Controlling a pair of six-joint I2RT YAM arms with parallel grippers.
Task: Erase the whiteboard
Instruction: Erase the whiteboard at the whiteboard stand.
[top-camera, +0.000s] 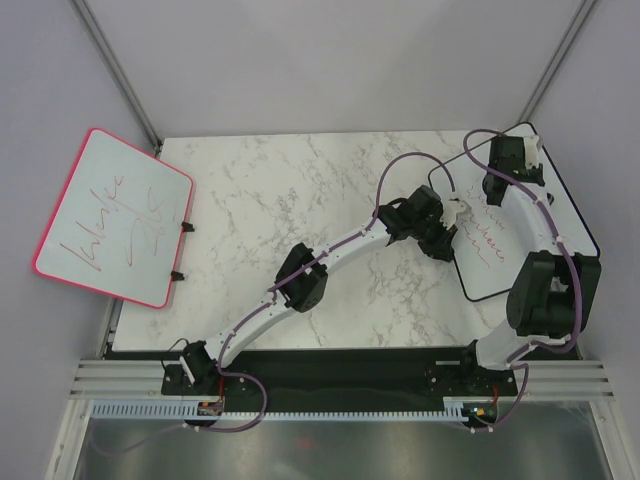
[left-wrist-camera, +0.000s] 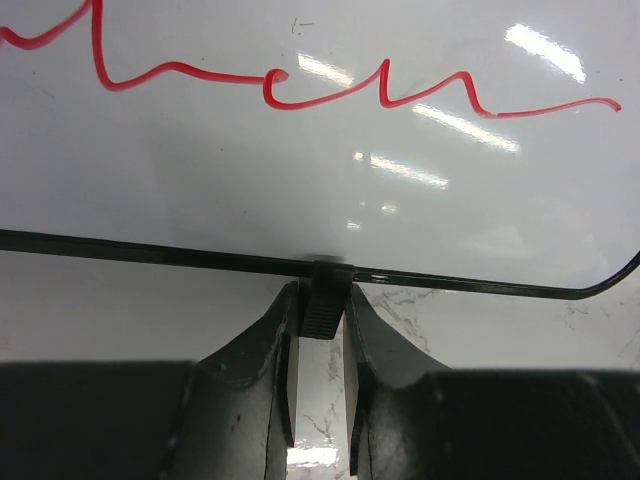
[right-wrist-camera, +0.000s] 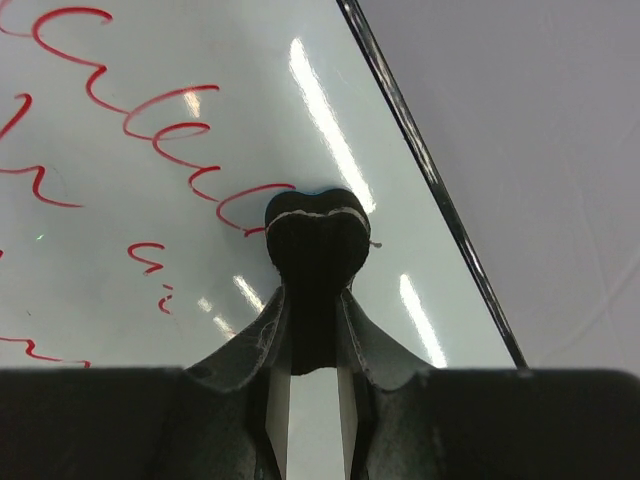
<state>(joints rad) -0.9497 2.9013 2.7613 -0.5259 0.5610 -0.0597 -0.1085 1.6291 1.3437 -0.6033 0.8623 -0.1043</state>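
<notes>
- Now my left pincer (left-wrist-camera: 321, 292) pinches the edge tab (left-wrist-camera: 322, 315) of the whiteboard (left-wrist-camera: 300, 180), likely steadying it.
- My right pincer (right-wrist-camera: 312, 300) clamps a dark eraser (right-wrist-camera: 315, 235) at the writing (right-wrist-camera: 150, 140), for wiping.

The top view looks steeply down from above and behind the arm bases. It is far enough back to take in the whole marble bench (top-camera: 300, 200) and the whiteboard (top-camera: 483, 262) on its right side.

The left wrist view sits low and very near. It faces along the left claw (left-wrist-camera: 322, 308) and across the board's black-framed edge, with a black tab (left-wrist-camera: 328, 280) between the fingers.

The right wrist view is equally close. It looks past the right claw (right-wrist-camera: 315, 300) and a dark eraser (right-wrist-camera: 315, 235) onto the board's face.

All three views share the board's red handwriting (left-wrist-camera: 380, 90).
</notes>
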